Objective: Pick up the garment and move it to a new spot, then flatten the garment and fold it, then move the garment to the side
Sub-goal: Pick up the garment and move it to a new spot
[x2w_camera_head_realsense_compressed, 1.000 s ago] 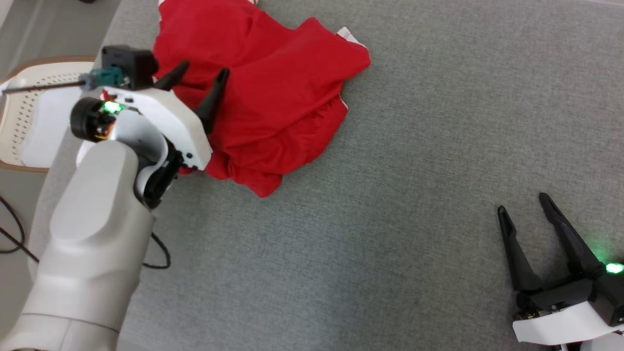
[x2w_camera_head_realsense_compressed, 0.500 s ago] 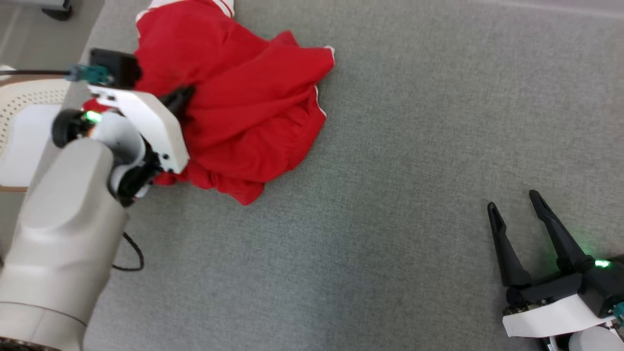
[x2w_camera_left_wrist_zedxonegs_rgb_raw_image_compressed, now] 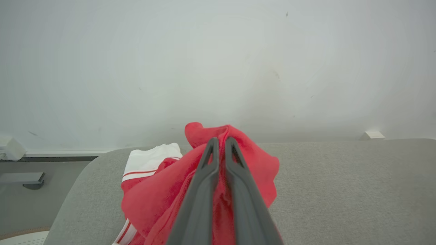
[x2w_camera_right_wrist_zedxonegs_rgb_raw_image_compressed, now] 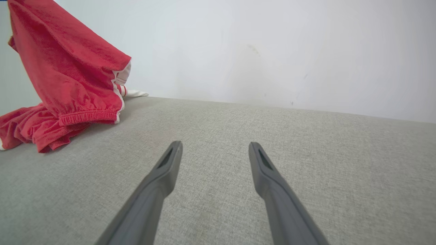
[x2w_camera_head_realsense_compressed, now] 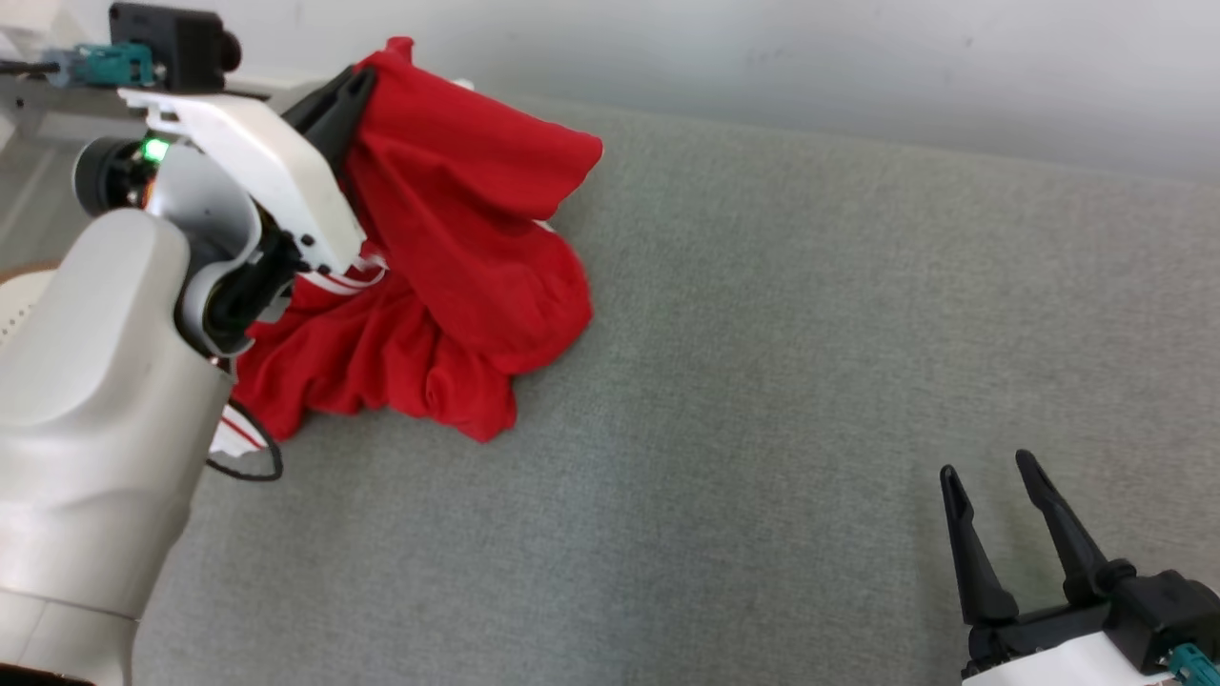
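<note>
Pinching a fold of the red garment (x2w_camera_head_realsense_compressed: 457,238) between pressed-together fingers, the left claw (x2w_camera_head_realsense_compressed: 360,84) holds it up at ten o'clock over the gray counter (x2w_camera_head_realsense_compressed: 762,381), the rest drooping onto the surface. At five o'clock the right claw (x2w_camera_head_realsense_compressed: 986,467) stands spread and empty, well apart.

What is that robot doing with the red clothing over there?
The robot's left gripper is clamped on a fold of the red garment and holds that part up off the grey padded surface, while the rest of the cloth lies bunched on it. The right gripper hovers open and empty, well away from the garment. No flattening or folding has been done yet.
</note>
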Controlling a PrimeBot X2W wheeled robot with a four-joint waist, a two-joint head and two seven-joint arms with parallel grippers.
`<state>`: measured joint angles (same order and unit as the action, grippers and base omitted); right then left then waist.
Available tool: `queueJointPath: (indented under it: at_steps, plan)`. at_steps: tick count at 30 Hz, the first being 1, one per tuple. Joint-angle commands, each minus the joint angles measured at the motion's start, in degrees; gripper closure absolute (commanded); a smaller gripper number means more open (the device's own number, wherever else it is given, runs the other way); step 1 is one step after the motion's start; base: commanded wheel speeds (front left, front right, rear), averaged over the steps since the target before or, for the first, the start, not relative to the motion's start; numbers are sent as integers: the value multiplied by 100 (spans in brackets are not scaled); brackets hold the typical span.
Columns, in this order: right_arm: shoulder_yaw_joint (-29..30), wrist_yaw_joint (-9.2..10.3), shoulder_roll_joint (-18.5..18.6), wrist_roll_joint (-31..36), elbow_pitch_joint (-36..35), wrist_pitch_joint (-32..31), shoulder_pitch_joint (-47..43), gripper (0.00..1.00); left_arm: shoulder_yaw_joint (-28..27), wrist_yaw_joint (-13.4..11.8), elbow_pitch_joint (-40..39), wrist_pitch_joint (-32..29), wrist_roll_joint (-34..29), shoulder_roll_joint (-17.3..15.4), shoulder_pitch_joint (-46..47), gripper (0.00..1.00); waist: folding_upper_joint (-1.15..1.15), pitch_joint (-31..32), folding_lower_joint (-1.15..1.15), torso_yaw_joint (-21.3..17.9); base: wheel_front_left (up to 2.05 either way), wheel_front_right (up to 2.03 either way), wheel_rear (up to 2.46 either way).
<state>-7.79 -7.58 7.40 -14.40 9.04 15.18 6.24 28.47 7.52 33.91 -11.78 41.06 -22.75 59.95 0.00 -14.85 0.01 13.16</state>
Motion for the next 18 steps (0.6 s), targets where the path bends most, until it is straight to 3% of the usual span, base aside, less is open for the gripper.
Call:
queueJointPath:
  at_steps: [1, 9, 18]
  plan:
    - [16, 16, -8, -78, 1, -5, -86, 0, 2, -17, -128, -27, 96, -47, 4, 100, 0, 209, -1, -125, 0, 0, 0]
    - [98, 16, -193, -106, 4, -5, -363, 0, -98, -41, -1644, -551, 601, -122, -257, 100, 0, 675, -1, -556, 0, 0, 0]
    - [158, 16, -306, -132, -74, -5, -571, 0, -93, -356, -3780, -1338, 1282, -229, -920, 100, 0, 860, -1, -1230, 0, 0, 0]
